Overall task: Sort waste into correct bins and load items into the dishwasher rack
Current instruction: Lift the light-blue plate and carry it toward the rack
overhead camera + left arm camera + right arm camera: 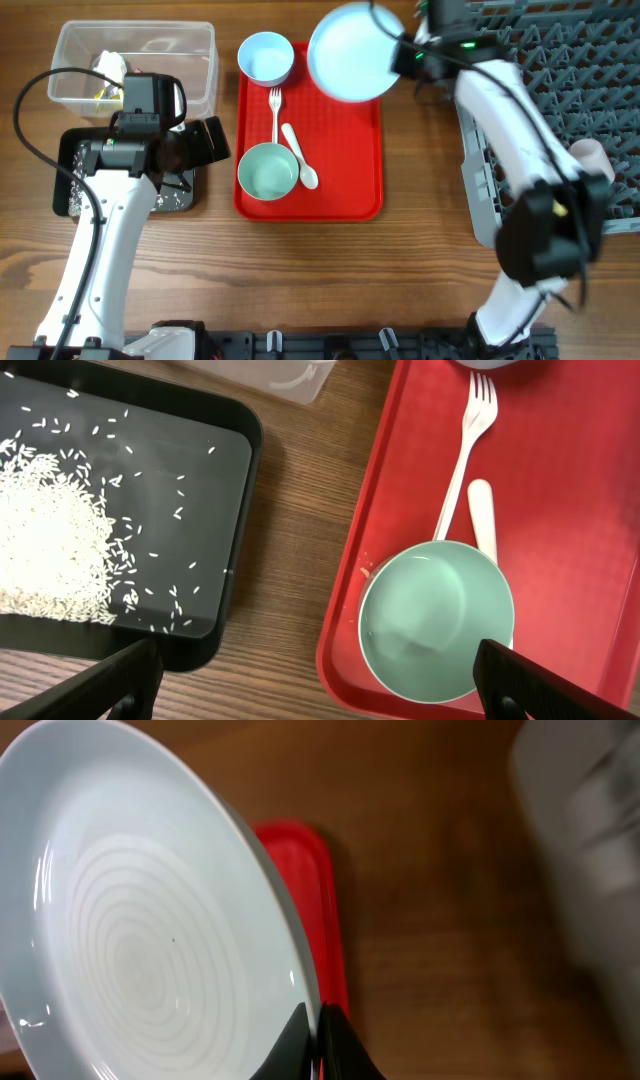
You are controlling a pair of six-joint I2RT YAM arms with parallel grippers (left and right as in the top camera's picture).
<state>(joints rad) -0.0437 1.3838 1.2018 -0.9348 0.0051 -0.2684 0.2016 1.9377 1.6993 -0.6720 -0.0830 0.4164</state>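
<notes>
My right gripper (318,1040) is shut on the rim of the pale-blue round plate (140,920), which is held tilted above the far right corner of the red tray (310,195), just left of the grey dishwasher rack (570,70). My left gripper (320,680) hangs open between the black tray (240,510) with loose rice (50,540) and the red tray, holding nothing. On the red tray lie a greenish-blue bowl (437,620), a white fork (465,450), a white spoon (483,520) and a second blue bowl (265,57).
The clear tub (190,45) at the back left holds crumpled tissue (110,68) and a yellow wrapper. A pale pink thing (590,155) sits in the rack beside my right arm. Bare wooden table lies in front of the red tray.
</notes>
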